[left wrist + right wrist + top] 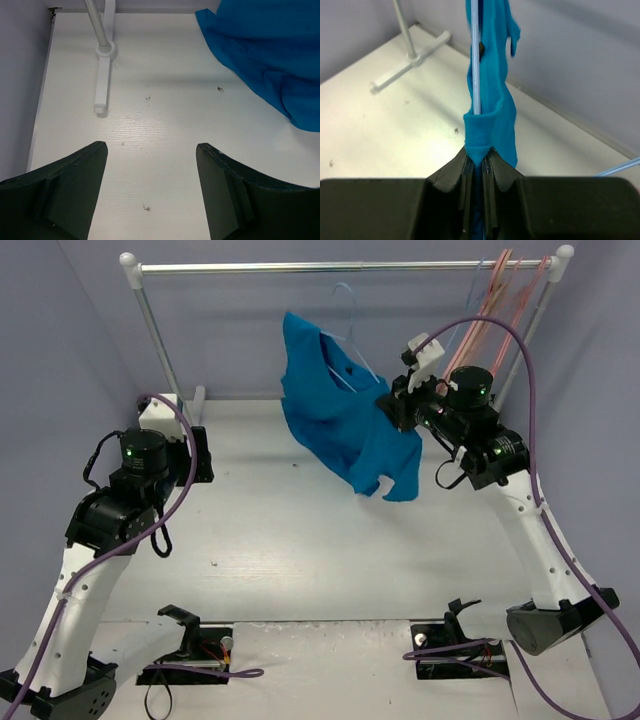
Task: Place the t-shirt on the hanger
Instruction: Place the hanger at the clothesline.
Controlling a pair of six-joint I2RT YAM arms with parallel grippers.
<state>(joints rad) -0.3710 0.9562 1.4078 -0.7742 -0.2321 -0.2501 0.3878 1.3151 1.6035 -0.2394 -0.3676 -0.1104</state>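
Note:
The blue t-shirt (pixel 335 420) hangs in the air under the rail, draped partly over the light-blue wire hanger (pixel 350 358), whose hook is free just below the rail. My right gripper (pixel 396 406) is shut on the shirt's right edge. In the right wrist view the jaws (pixel 480 152) pinch a fold of the shirt (pixel 492 100), and the hanger wire (pixel 476 60) runs down into that fold. My left gripper (pixel 198 452) is open and empty, raised at the left. In its own view the gripper (pixel 151 146) is over bare table, with the shirt (pixel 265 55) at the upper right.
A metal rail (pixel 300 267) spans the back on two posts. Several pink hangers (pixel 500 310) hang at its right end. The rack's left post and white foot (pixel 102 75) stand just ahead of my left gripper. Grey walls close in on both sides.

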